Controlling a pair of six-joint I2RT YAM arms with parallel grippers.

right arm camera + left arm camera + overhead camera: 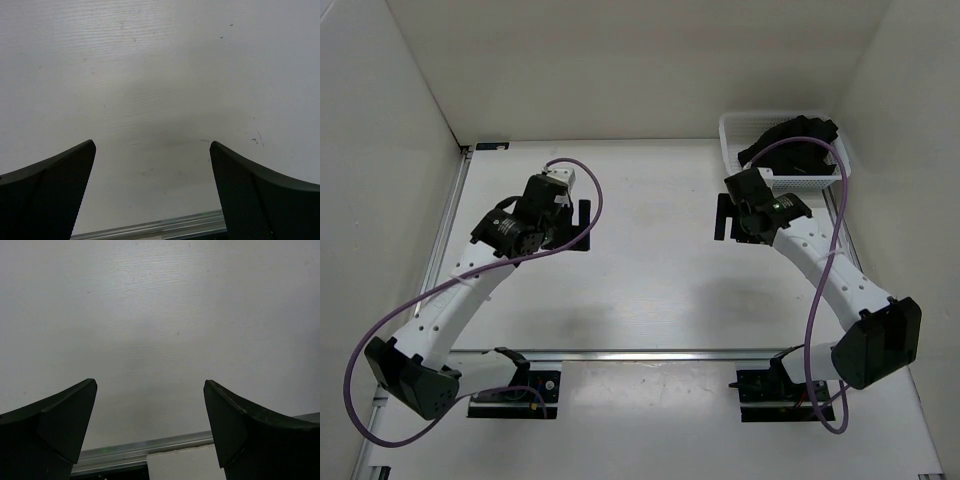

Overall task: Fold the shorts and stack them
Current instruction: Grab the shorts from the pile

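Note:
The black shorts (790, 138) lie bunched in a white mesh basket (732, 137) at the back right of the table. My right gripper (722, 217) hovers over bare table just in front and left of the basket; it is open and empty, and shows in the right wrist view (152, 150). My left gripper (584, 226) is open and empty over the left-middle of the table, far from the shorts, and shows in the left wrist view (150, 387). Both wrist views show mostly bare white table between the fingers.
White walls enclose the table on the left, back and right. A metal rail (650, 352) runs along the near edge, also visible in the left wrist view (145, 447). Purple cables (830, 250) loop off both arms.

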